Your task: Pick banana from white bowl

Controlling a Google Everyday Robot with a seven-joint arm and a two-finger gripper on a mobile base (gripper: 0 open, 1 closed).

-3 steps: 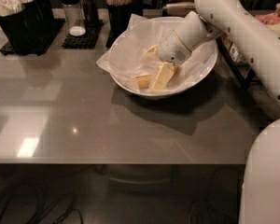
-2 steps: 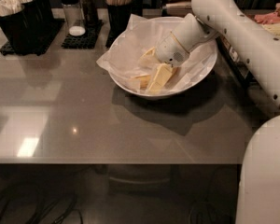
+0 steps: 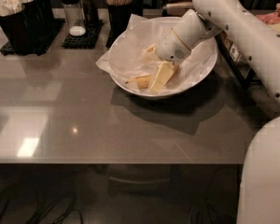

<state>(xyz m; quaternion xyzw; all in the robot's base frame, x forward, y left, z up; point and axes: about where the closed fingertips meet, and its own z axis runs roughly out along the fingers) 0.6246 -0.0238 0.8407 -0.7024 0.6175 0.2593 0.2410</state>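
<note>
The white bowl (image 3: 203, 73) stands at the back right of the grey table, lined with crinkled white paper (image 3: 116, 59) that sticks out past its rim. The banana (image 3: 140, 81) lies inside at the bowl's front left, its brown tip pointing left. My gripper (image 3: 154, 65) reaches down into the bowl from the right. Its pale yellow fingers (image 3: 161, 75) are spread apart, one touching the banana's right end and the other further back over the paper. Nothing is clamped between them.
Black cups of white utensils (image 3: 18, 13) stand at the back left. A glass shaker (image 3: 73, 13) on a black mat and a cup of wooden sticks (image 3: 121, 1) stand behind the bowl. My arm (image 3: 242, 36) crosses the right side. The table's front edge (image 3: 116, 163) is near.
</note>
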